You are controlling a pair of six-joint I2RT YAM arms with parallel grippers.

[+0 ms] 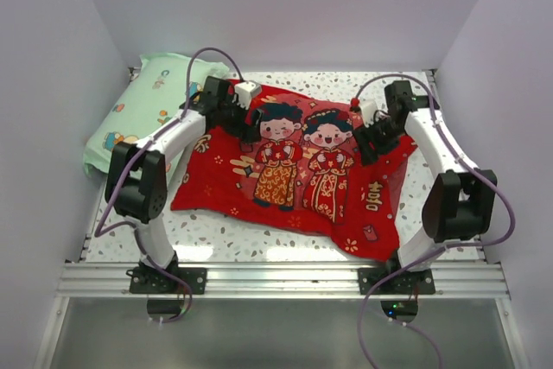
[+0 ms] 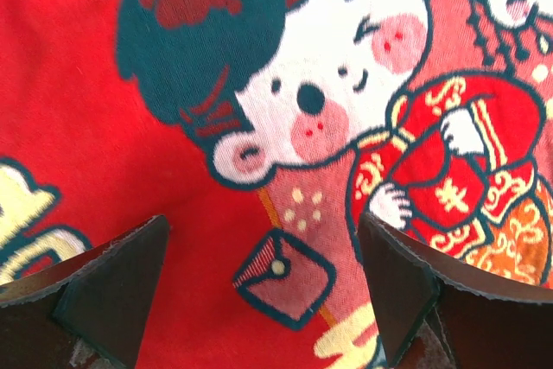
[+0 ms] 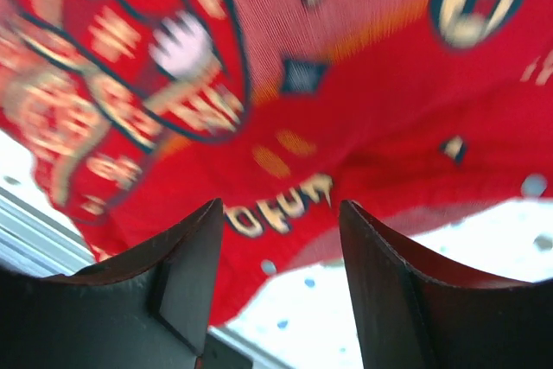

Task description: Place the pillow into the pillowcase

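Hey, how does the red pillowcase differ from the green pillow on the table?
Colour: the pillowcase is red with two large cartoon figures; the green pillow is mint with small scattered prints. Place: the pillowcase lies across the middle of the table; the green pillow sits at its far left corner. Spread: the pillowcase covers more table than the green pillow. Both are fabric with cartoon prints.

White left arm [image 1: 175, 137] and right arm [image 1: 429, 140] carry black joints, looping purple cables [image 1: 210, 50] and dark wedge-shaped jaws
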